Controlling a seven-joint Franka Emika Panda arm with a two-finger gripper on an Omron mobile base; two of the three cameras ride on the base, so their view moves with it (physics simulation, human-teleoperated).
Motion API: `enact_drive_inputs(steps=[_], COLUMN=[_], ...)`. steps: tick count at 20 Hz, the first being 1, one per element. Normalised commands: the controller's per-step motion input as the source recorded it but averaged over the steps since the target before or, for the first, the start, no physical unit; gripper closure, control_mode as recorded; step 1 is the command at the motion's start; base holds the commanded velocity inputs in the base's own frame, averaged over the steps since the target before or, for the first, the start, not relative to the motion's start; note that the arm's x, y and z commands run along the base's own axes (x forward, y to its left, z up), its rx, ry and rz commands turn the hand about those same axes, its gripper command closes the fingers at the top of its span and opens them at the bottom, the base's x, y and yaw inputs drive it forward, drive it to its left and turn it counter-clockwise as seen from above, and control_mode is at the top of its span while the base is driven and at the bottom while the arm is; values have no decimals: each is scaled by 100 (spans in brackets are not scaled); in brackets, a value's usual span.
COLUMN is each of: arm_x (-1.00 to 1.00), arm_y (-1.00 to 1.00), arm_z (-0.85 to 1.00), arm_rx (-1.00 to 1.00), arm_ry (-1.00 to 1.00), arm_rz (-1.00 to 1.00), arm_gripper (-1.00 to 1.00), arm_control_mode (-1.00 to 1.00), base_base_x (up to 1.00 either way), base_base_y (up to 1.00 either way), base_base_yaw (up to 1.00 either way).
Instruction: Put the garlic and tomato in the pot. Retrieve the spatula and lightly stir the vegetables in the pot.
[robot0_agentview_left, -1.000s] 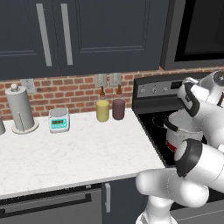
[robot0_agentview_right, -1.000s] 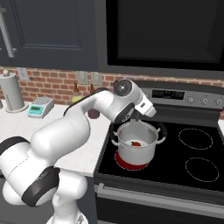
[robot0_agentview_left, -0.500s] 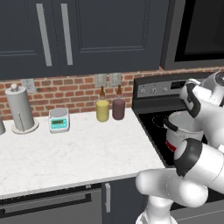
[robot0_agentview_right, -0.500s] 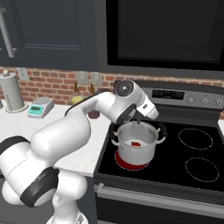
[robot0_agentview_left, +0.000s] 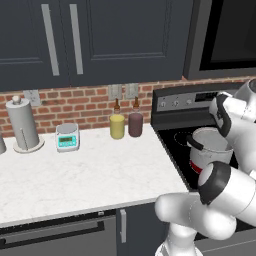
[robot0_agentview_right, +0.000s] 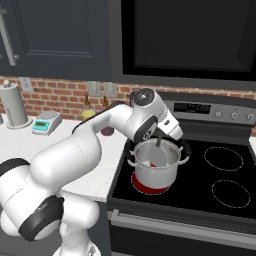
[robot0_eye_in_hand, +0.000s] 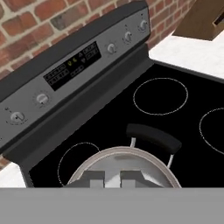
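Gripper (robot0_agentview_right: 159, 134) closed tight on thin dark handle, prob. spatula (robot0_agentview_right: 158, 148), hanging over pot (robot0_agentview_right: 156, 165) on stove's front-left burner. Red tomato (robot0_agentview_right: 153, 164) inside; garlic not clear. Stir step underway. Next: small gentle sweeps, clear of rim at 12 o'clock.

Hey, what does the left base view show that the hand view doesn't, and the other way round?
Left base view alone: the paper towel holder, the kitchen scale and two jars on the white counter.
Hand view alone: the right-hand burner rings and a wooden piece past the stove.
Both: the pot, its black handle and the stove's control panel.
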Motion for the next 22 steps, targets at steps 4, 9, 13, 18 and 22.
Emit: enact_drive_inputs(steps=[4, 9, 13, 18, 22], arm_x=[18, 24, 9, 0, 0], arm_y=[9, 15, 20, 12, 0], arm_z=[-48, -62, -21, 0, -1], arm_rx=[3, 0, 0, -4, -7], arm_ry=[7, 2, -9, -34, -27], arm_rz=[0, 0, 0, 0, 0], arm_gripper=[100, 100, 100, 100, 100], arm_control_mode=[-100, -100, -100, -100, -100], base_base_x=[0, 0, 0, 0, 0], base_base_y=[0, 0, 0, 0, 0], base_base_yaw=[0, 0, 0, 0, 0])
